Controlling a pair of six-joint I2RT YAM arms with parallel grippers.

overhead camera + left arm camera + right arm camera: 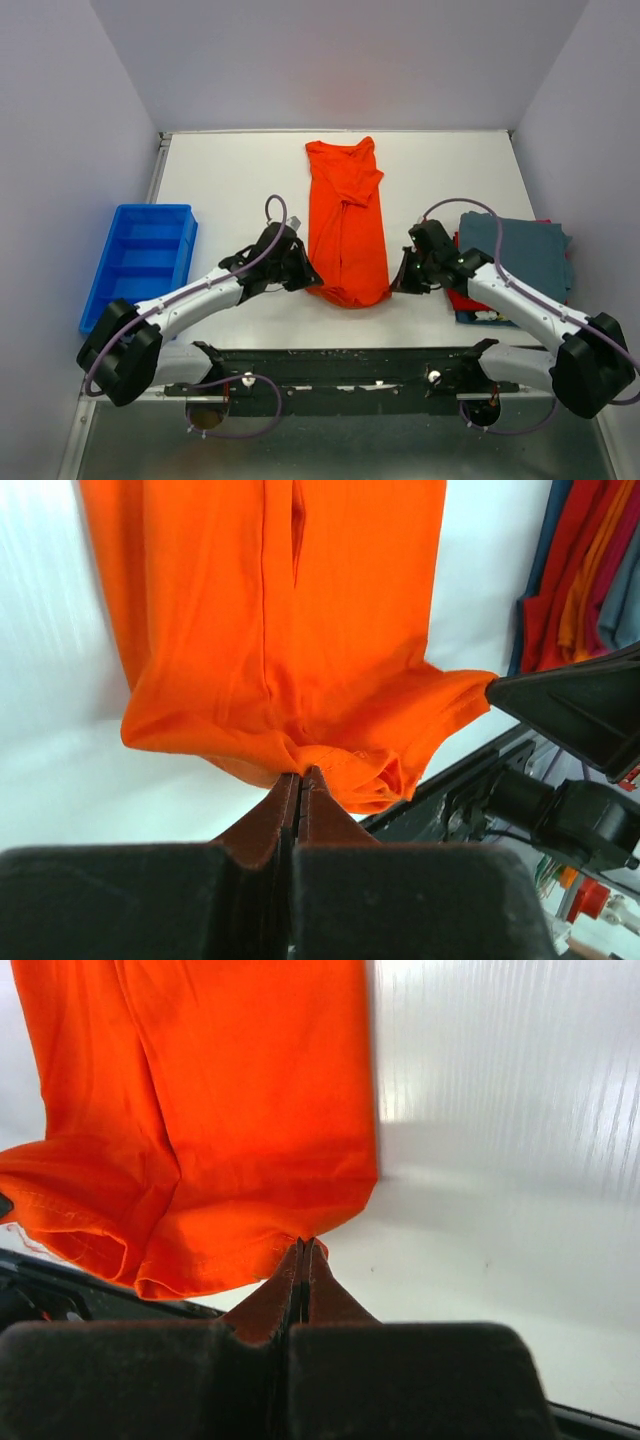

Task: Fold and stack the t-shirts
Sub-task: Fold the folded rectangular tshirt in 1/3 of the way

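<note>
A bright orange-red t-shirt [346,220] lies folded lengthwise in the middle of the white table, collar at the far end. My left gripper [308,278] is shut on its near hem at the left corner, seen up close in the left wrist view [301,773]. My right gripper [396,282] is shut on the hem's right corner, also in the right wrist view [303,1243]. The hem [340,750] is bunched and lifted slightly off the table. A stack of folded t-shirts [520,255], dark teal on top with red and blue beneath, lies at the right.
A rigid blue plastic bin [142,258] stands at the table's left edge. The black base rail [350,365] runs along the near edge. Purple walls enclose the table on three sides.
</note>
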